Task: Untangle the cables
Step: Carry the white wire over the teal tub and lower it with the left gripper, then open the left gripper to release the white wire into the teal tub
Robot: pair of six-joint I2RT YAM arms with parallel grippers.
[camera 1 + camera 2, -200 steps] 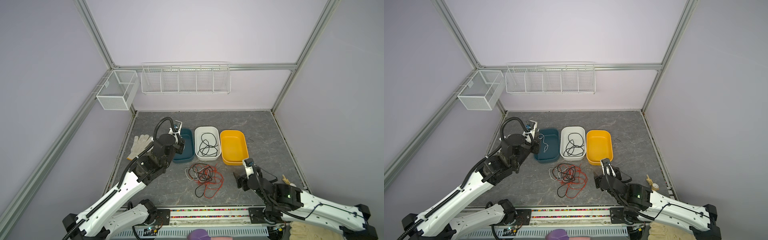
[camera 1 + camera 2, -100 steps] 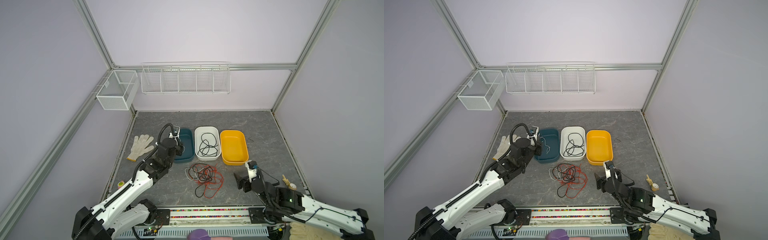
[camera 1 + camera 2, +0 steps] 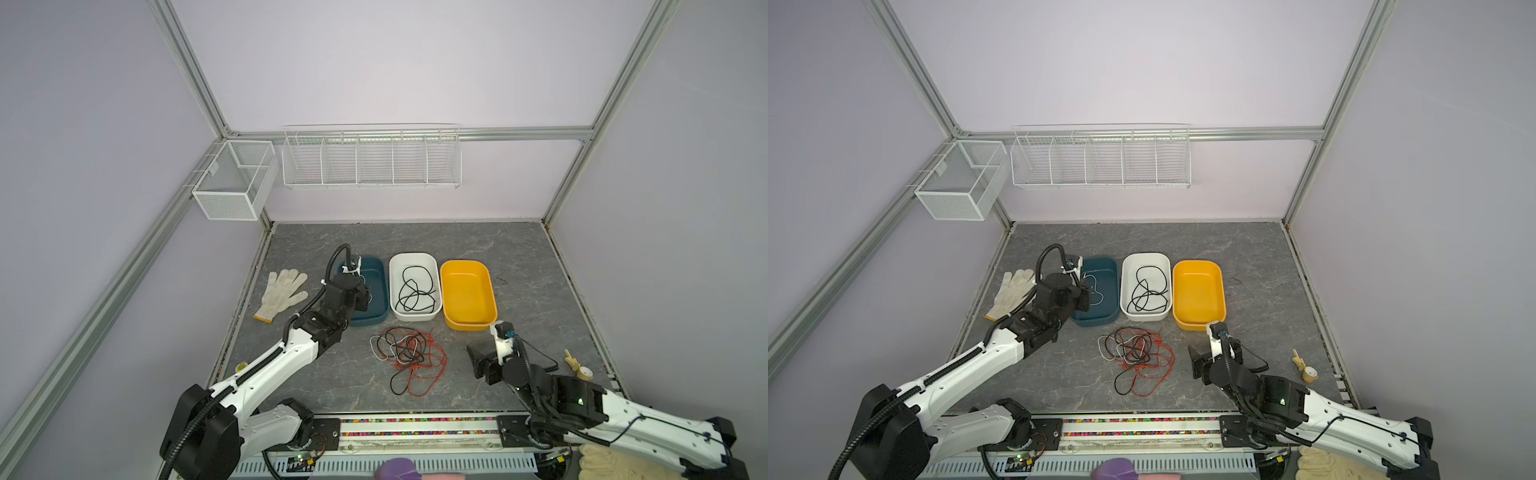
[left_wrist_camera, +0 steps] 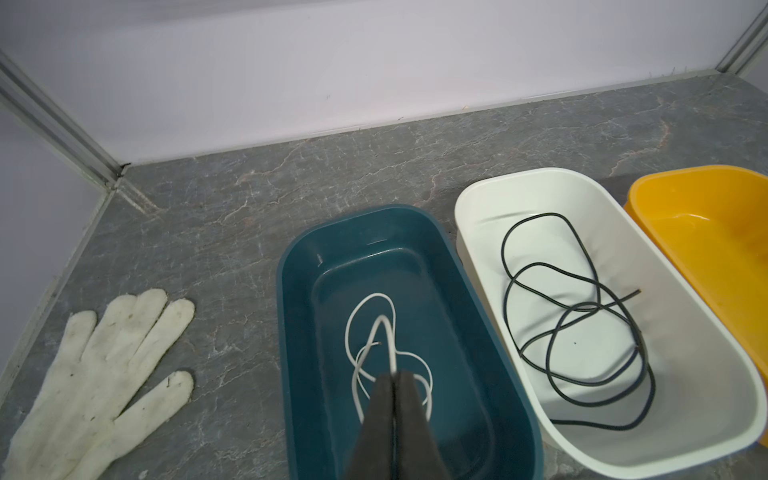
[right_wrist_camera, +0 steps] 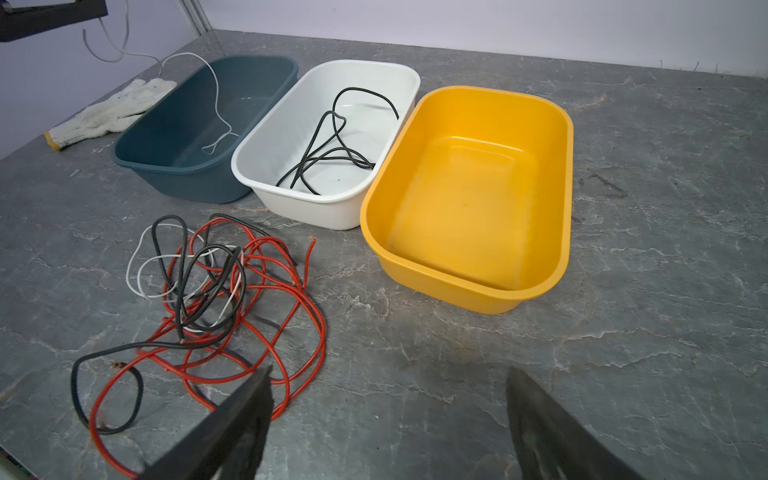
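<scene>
Two grippers, unlike states. Left gripper (image 4: 393, 376) is pinched shut on a white cable (image 4: 389, 338), whose loops drop into the teal bin (image 4: 282, 299), far left. Right gripper (image 5: 390, 374) is spread wide and holds nothing, just right of the red-black-white tangle (image 3: 409, 353) on the near table. Step judged: binning the white cable. Next: let go, then pick another strand.

Tangled red, black and white cables (image 3: 409, 353) sprawl flat. At their 12 o'clock, a looped black cable (image 4: 582, 307) lies in the white bin (image 5: 316, 212); at 11, a white cable (image 4: 382, 319) dangles into the teal bin (image 5: 187, 183).
</scene>
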